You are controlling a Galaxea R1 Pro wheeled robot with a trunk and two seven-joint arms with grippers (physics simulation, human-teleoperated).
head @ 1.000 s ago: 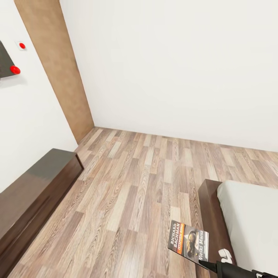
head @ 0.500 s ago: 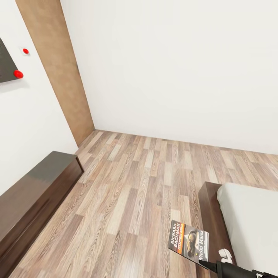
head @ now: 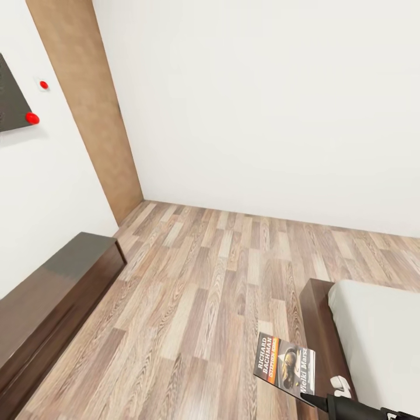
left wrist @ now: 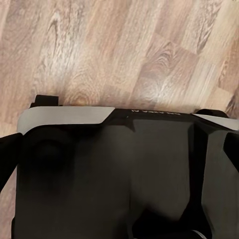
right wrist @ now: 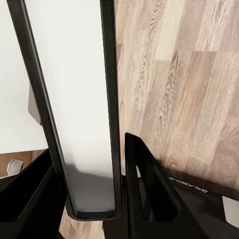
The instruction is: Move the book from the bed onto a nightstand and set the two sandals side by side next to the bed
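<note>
Holding the book (head: pixel 284 363), the right gripper (head: pixel 307 399) sits at the lower right of the head view, its dark fingertip meeting the book's lower corner. The cover faces up, showing white "Richard Bachman" lettering, an orange band and a greyish picture. The book hangs above the wood-plank floor (head: pixel 204 291), just beside the bed frame (head: pixel 318 326), and touches neither.

In the right wrist view the book (right wrist: pixel 74 99) appears edge-on as a pale slab with dark borders, clamped between the two black fingers (right wrist: pixel 149 194). The jaws are closed on it.

The bed (head: pixel 379 344) occupies the lower right of the head view: a light-grey mattress on a dark brown frame. A small white part (head: pixel 341 386) lies near the frame, just above the gripper.

A long low dark bench (head: pixel 52 297) runs along the left wall. Above it, a dark panel (head: pixel 11 105) is mounted on the wall, with one red dot (head: pixel 32 118) at its corner and another on a small white plate beside it. A brown vertical panel (head: pixel 87 105) stands in the room corner, next to a plain white wall (head: pixel 262 105).

The left wrist view shows a black housing with a grey band (left wrist: pixel 64 115) over the floor (left wrist: pixel 124 50). The left gripper's state cannot be determined from these views.
</note>
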